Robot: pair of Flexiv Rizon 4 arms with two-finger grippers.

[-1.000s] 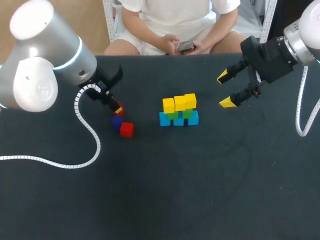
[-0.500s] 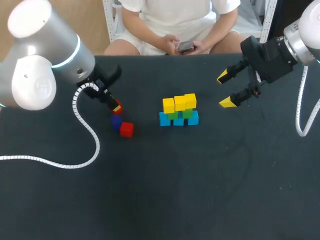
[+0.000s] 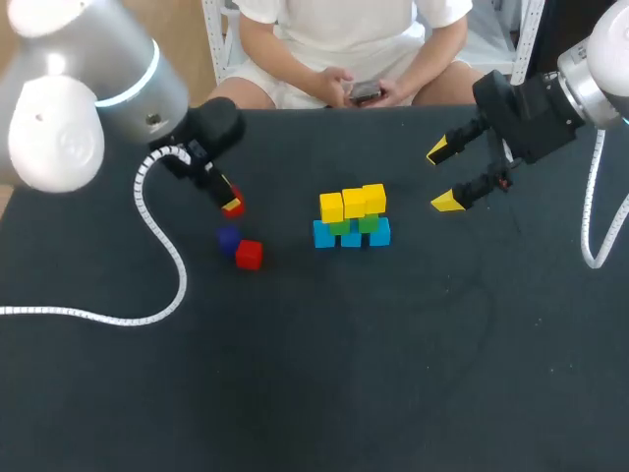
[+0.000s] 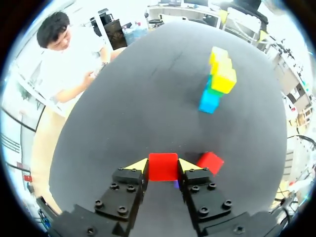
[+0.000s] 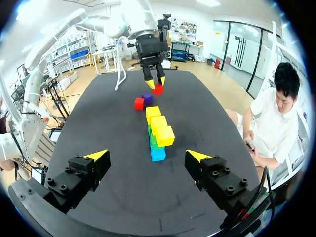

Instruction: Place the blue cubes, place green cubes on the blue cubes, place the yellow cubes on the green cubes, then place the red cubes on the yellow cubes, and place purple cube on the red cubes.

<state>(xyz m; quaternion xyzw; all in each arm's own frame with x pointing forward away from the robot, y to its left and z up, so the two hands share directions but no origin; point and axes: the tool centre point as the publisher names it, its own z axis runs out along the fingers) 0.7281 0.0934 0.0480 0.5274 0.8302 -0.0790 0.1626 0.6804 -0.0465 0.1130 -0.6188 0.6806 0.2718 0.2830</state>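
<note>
Fingers (image 4: 136,165) of left gripper (image 3: 232,204): clamped on red cube (image 4: 163,166), left of centre, head view. Stack (image 3: 352,218), yellow cubes (image 3: 353,202) topmost: centre. Right gripper (image 3: 442,176): fingers apart, upper right, empty. Advised: carry level, align over yellow cubes, lower squarely, release once seated.

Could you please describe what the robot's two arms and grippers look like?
The left arm and right arm have rounded, glossy white and silver shells; a light blue ring circles a joint on the left one. A white coiled cable runs from the left wrist, another from the right. The left gripper and right gripper are black and blocky, with bright yellow wedge tips.
</note>
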